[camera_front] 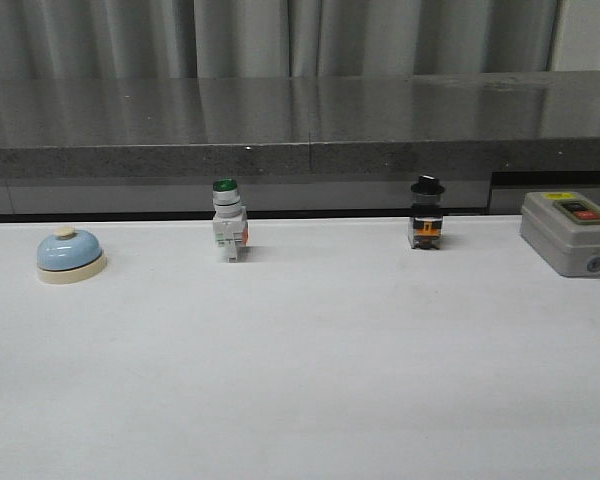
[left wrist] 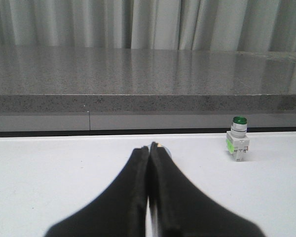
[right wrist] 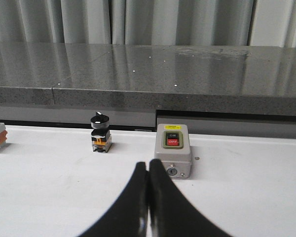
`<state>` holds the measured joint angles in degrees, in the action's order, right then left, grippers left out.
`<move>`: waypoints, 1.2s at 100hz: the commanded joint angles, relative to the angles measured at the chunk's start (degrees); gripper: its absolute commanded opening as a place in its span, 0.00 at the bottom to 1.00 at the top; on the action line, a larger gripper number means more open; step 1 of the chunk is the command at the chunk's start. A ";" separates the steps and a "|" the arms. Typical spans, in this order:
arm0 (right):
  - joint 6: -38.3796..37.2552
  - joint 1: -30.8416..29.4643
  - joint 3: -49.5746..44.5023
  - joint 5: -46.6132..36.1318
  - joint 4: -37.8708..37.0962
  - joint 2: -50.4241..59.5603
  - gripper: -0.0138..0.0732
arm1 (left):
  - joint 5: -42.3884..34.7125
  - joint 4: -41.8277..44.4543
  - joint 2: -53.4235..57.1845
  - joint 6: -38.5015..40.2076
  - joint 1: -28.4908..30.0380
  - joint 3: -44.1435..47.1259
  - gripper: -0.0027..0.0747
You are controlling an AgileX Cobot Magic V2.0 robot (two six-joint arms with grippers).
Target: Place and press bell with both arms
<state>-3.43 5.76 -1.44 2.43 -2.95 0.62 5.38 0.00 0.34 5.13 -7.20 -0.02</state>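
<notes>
At table's left: bell (camera_front: pixel 70 255), light-blue dome, cream base, knob; both end effectors clenched, empty

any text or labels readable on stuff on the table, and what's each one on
"ON": dark upper button of the grey switch box.
"OFF": red lower button of the same box.
Yellow strip above those buttons: print too small to read.
Bell, green-capped switch, black-capped switch: no readable text.
</notes>
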 commanded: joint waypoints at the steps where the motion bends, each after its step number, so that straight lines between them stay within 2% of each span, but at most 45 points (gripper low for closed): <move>1: 0.30 -0.33 0.78 -4.86 -0.54 1.03 0.09 | -4.62 -0.32 1.68 0.56 0.11 2.47 0.01; 47: 0.30 -0.33 0.78 -4.86 -0.54 1.03 0.09 | -4.52 -0.42 1.68 0.56 0.11 2.02 0.01; 59: 0.30 -0.33 0.78 -4.86 -0.54 1.03 0.09 | -3.26 -3.47 1.26 0.56 0.11 -0.16 0.01; 78: 0.30 -0.33 0.78 -4.86 -0.54 1.03 0.09 | 7.11 -10.31 -4.01 0.56 0.11 -9.79 0.01; 95: 0.30 -0.33 0.78 -4.86 -0.54 1.03 0.09 | 17.22 -10.35 -14.26 0.56 0.11 -21.27 0.01; 120: 0.30 -0.33 0.78 -4.86 -0.54 1.03 0.09 | 26.75 -10.35 -32.24 0.01 0.11 -37.96 0.01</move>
<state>-3.43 5.76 -1.44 2.43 -2.95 0.62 32.90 -9.47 -26.68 5.13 -7.20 -32.02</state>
